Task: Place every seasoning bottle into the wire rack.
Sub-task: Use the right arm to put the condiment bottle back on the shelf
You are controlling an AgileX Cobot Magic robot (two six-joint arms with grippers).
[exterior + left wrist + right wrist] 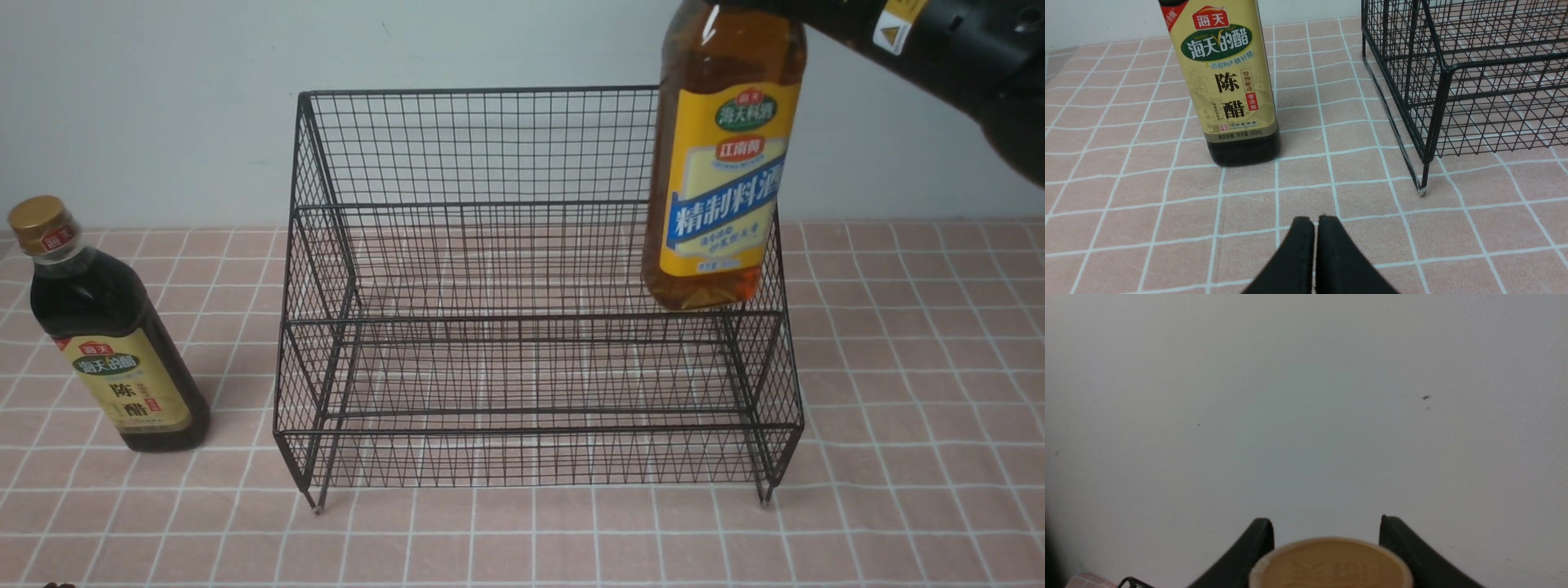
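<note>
The black wire rack (531,269) stands mid-table, both tiers bare; its corner shows in the left wrist view (1453,73). The amber bottle with the yellow-blue label (722,163) hangs in the air over the rack's right end, held near its top by my right arm. In the right wrist view its gold cap (1331,565) sits between the fingers of my right gripper (1327,528), which is shut on it. The dark bottle with the beige label (114,335) stands left of the rack, also in the left wrist view (1229,81). My left gripper (1314,222) is shut and empty, low, short of that bottle.
A pink checked cloth (898,408) covers the table. A plain pale wall (163,106) rises behind the rack. The rack's short front foot (1423,190) rests on the cloth to the right of my left gripper.
</note>
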